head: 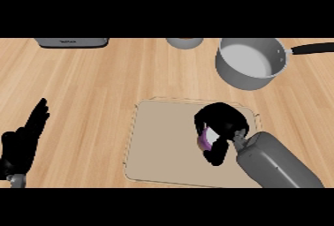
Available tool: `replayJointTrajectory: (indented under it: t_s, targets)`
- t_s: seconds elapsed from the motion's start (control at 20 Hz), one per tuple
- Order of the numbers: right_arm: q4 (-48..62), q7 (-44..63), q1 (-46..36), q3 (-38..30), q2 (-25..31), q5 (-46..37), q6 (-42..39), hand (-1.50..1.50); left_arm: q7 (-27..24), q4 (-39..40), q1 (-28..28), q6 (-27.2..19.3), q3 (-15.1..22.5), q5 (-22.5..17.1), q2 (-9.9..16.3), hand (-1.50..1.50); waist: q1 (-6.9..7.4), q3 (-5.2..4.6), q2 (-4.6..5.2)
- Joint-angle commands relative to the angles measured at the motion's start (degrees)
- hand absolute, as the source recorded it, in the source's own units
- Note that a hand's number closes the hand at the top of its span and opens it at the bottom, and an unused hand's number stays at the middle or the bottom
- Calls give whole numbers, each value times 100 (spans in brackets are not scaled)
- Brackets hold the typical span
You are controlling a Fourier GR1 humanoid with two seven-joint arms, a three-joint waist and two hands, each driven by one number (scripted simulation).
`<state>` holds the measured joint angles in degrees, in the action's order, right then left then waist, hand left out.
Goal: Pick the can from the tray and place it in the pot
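A beige tray (163, 145) lies flat on the wooden counter in the middle of the head view. Over its right part my right hand (222, 126) curls round a purple and white can (209, 139), which is mostly hidden by the fingers and thumb. A grey pot (251, 70) with a black handle stands behind the tray at the upper right, its inside bare. My left hand (23, 141) rests open at the left edge, fingers pointing up, away from the tray.
A grey flat appliance (70, 42) sits at the back left edge. A small grey round container (184, 43) stands at the back centre. Bare wooden counter (98, 84) lies between the tray and the pot.
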<state>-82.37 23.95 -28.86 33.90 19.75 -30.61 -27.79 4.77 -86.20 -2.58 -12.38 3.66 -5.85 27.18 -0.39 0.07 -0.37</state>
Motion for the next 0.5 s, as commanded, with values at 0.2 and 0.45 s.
replayJointTrajectory:
  t_s: [0.2, 0.45]
  targets:
    - [-1031, -1676, 519, -333, 1469, -769, 805, 150, 209, 1, 228, -58, -7, 156, -153, 0, -34, -4, 25]
    - [-1904, -1383, 699, -1076, 1650, -1068, 1763, 150, 34, 22, 7, 283, -334, -116, 139, 0, -93, -7, -2]
